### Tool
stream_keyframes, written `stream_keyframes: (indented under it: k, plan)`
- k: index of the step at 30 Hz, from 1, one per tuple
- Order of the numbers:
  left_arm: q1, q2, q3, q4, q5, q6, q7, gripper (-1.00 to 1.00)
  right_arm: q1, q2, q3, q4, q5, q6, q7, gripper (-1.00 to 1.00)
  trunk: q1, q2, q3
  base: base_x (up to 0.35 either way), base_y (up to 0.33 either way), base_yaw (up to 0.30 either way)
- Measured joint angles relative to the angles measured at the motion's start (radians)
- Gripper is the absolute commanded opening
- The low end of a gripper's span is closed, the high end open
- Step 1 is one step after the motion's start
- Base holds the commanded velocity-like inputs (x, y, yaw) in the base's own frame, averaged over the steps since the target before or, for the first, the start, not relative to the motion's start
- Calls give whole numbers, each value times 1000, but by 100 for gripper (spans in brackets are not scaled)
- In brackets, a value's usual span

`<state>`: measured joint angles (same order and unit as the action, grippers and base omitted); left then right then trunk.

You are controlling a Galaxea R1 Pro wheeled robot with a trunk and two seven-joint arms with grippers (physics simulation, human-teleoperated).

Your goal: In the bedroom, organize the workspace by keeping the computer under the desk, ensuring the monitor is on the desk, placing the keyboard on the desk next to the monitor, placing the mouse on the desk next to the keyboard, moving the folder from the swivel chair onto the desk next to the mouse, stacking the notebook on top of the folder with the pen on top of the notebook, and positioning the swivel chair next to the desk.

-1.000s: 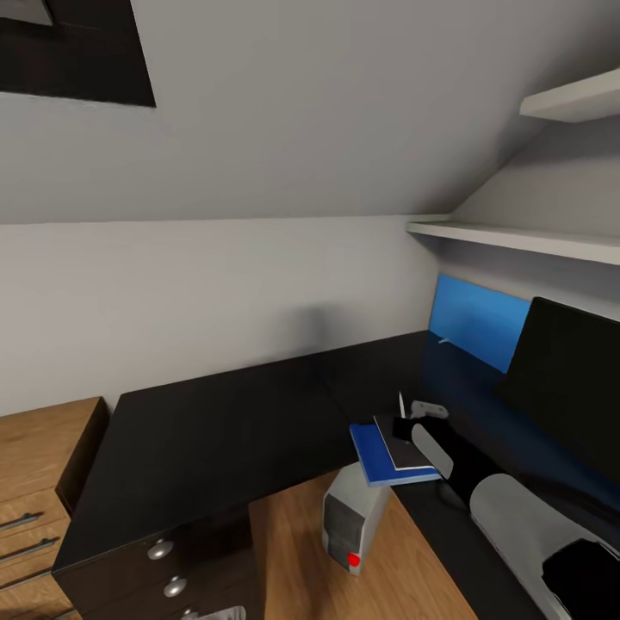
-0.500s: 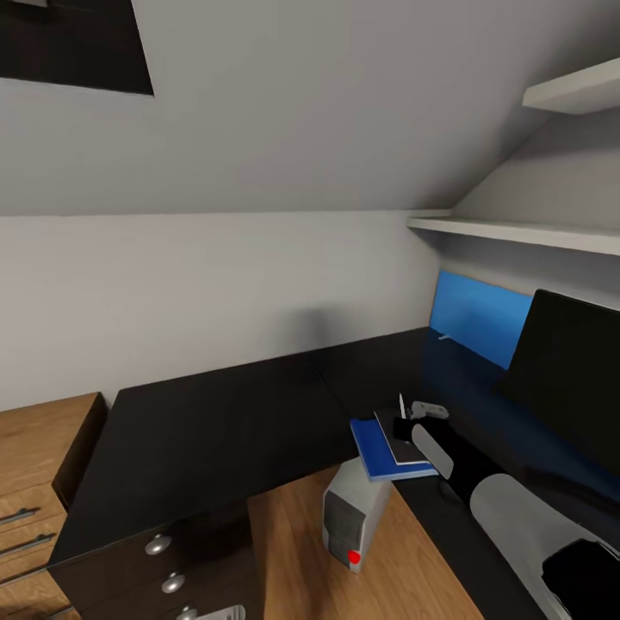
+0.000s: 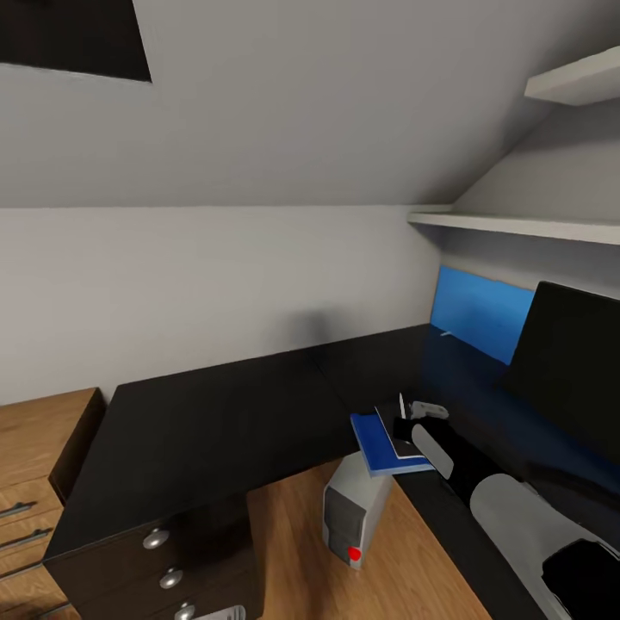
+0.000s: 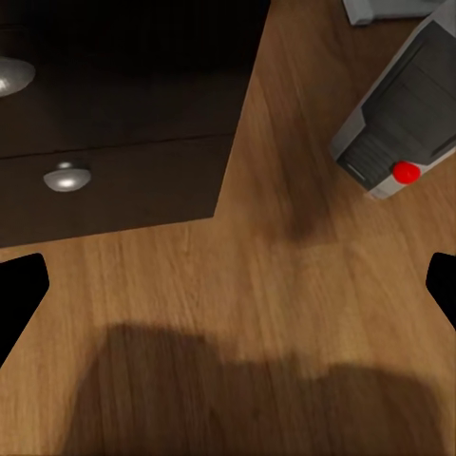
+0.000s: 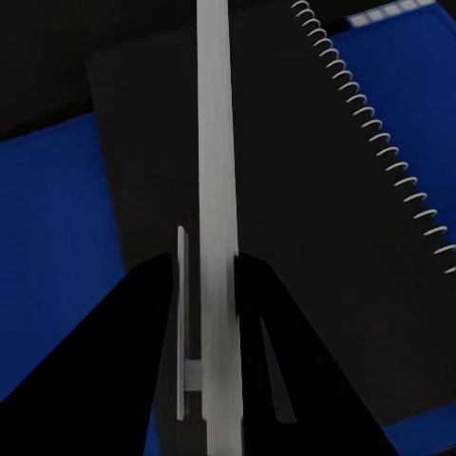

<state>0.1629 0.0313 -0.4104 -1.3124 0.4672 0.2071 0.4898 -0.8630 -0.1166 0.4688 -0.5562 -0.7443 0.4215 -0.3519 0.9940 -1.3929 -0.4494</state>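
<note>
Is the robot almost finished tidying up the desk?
Nearly. The silver-grey tower computer stands under the glossy black desk, the black monitor is on top, and the bright-blue folder carries the dark spiral notebook. The right claw grips the thin pale pen above the notebook. Setting it down remains.

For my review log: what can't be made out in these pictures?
- Monitor: cut off by the head view's right edge; stand hidden.
- Left gripper: fingertips cut off at the left wrist view's side edges.
- Pen in the right gripper: whether it touches the notebook.
</note>
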Motion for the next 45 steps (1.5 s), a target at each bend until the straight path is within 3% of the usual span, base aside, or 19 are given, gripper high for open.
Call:
stream_keyframes:
  k: [23, 24, 35, 45]
  plan:
    - [0, 0, 0, 2, 0, 0, -1, 100, 0, 0, 0, -2, 0, 0, 0, -100, 0, 0, 0, 0, 0, 0]
    - [0, 0, 0, 2, 0, 0, -1, 100, 0, 0, 0, -2, 0, 0, 0, 100, 0, 0, 0, 0, 0, 0]
    - [0, -1, 0, 5, -1, 0, -2, 100, 0, 0, 0, -2, -1, -2, 1, 100, 0, 0, 0, 0, 0, 0]
    - [0, 1, -28, 7, -2, -2, -1, 100, 0, 0, 0, -4, -1, -3, 2, 100, -38, 70, 31, 0, 0, 0]
